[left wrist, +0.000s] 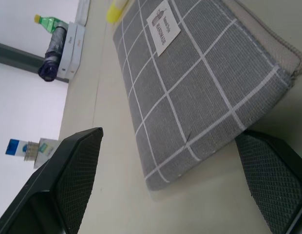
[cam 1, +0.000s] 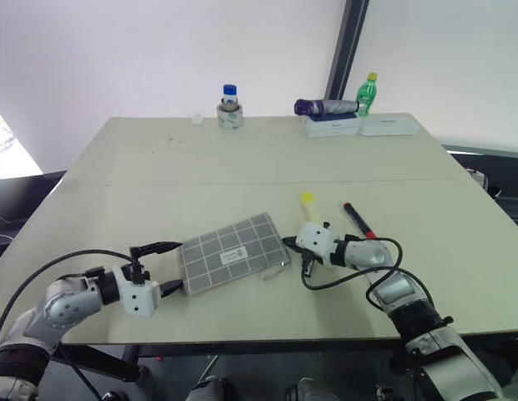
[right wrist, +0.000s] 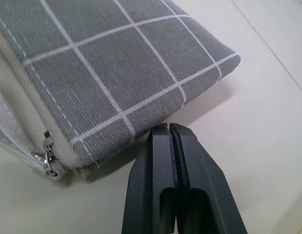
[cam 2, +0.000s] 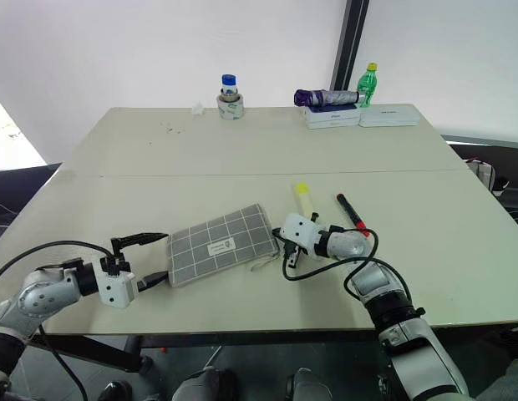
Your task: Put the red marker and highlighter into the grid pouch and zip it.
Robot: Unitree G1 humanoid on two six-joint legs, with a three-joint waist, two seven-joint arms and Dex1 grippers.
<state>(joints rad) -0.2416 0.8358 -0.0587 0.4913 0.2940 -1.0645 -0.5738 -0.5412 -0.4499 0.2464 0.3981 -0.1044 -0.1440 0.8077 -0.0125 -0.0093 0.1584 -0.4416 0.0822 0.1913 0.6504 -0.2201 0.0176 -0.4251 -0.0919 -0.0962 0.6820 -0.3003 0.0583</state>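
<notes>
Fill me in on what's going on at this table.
A two-armed robot is working on a grid pouch. Its left gripper is open, its fingers on either side of one end of the pouch. Its right gripper is shut at the opposite corner, close to the zipper pull. The red marker and the highlighter lie on the table.

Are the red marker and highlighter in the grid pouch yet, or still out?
Out. The red marker and highlighter lie on the bare table, beyond the grid pouch.
</notes>
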